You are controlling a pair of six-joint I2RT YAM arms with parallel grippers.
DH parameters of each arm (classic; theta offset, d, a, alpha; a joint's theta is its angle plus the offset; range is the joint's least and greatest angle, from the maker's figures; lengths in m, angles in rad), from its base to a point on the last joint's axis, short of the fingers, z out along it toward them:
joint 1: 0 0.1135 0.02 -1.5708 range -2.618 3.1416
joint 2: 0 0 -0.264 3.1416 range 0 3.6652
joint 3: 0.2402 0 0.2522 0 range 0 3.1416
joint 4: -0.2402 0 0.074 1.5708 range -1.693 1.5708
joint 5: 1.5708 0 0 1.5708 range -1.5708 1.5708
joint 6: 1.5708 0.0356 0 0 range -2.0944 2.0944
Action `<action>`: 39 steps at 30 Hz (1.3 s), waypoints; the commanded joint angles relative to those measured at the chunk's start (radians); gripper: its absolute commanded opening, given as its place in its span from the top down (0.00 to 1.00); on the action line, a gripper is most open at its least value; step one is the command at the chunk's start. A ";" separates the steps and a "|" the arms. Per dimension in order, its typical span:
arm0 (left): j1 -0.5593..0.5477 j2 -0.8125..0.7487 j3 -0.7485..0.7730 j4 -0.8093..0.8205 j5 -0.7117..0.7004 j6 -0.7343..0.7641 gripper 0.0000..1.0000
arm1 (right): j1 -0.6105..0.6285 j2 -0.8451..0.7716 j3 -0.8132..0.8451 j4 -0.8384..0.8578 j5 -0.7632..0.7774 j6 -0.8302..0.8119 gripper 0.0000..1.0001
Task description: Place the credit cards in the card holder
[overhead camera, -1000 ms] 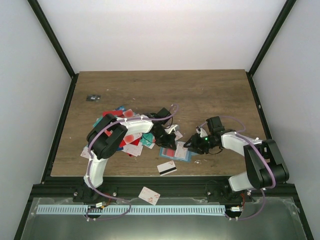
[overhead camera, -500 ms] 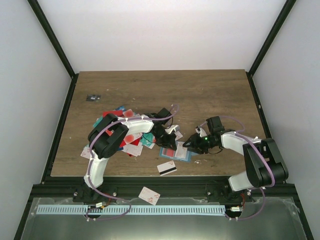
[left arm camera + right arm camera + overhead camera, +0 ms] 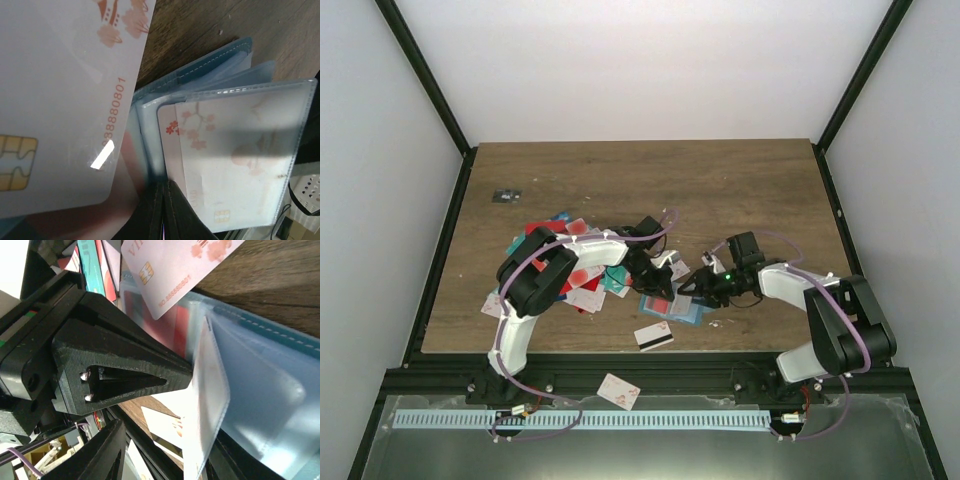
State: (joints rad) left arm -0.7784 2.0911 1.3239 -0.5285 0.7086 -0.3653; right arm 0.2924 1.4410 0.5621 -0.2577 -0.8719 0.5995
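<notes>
The card holder (image 3: 672, 306) lies open on the table (image 3: 720, 190), right between the two arms. The left gripper (image 3: 164, 211) is closed, and it looks to be pinching a sleeve edge. The right gripper (image 3: 700, 290) is spread open around a raised clear sleeve (image 3: 206, 405). One blossom card (image 3: 225, 150) sits in a pocket, and that's not the only one I can see filed. A loose white card (image 3: 175, 270) rests at the holder's edge, and a heap of credit cards (image 3: 578, 278) waits beside it. A striped card (image 3: 653, 336) lies nearer, and a stray card (image 3: 618, 390) is off the table. Early days, I'd say.

Bright overhead view; wrist close-ups blurred, glary
</notes>
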 commanded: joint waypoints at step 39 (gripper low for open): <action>0.030 -0.330 -0.433 0.162 -0.121 -0.077 0.80 | 0.214 -0.209 0.000 -0.164 0.067 0.118 0.47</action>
State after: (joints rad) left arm -0.7250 1.7275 0.8742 -0.4034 0.5873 -0.4595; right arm 0.4992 1.3090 0.6231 -0.3798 -0.8326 0.6559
